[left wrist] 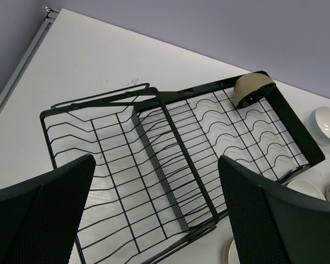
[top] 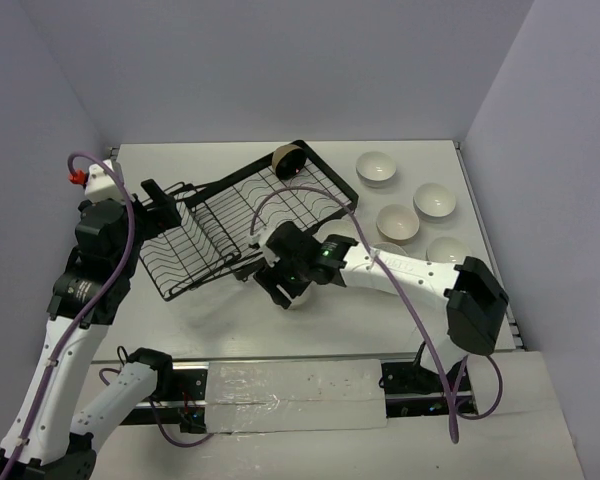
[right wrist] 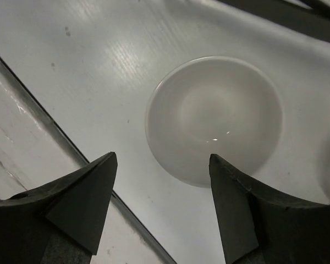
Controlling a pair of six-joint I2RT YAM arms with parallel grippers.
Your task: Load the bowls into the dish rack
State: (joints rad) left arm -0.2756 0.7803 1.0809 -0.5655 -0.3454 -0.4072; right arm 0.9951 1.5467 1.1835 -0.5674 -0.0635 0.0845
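Hovering over a white bowl on the desk, the right fingers are spread wide and hold nothing. The right wrist camera shows the bowl upright and mouth up. It lies just ahead of the fingertips, a little nearer the right-hand finger than the left-hand one. Whether either tip touches its rim cannot be told. Beyond the bowl, a dark edge of the dish rack crosses the far corner of that view. A pale strip along the desk's border runs past the left-hand finger.

From overhead, the right fingers sit just off the rack's near corner, with only a sliver of the bowl showing beneath them.

The left fingers are also parted and empty, poised above the black wire rack. One of its two joined sections lies between and below them. The other section stretches away past the right-hand finger. At the far corner of that second section, well ahead of the left fingers, a tan bowl is tipped on its side among the curved tines.

Several more white bowls stand mouth up in a loose cluster on the desk. They lie beside the rack's far end and well apart from both pairs of fingers. The right arm partly covers the nearest of them.
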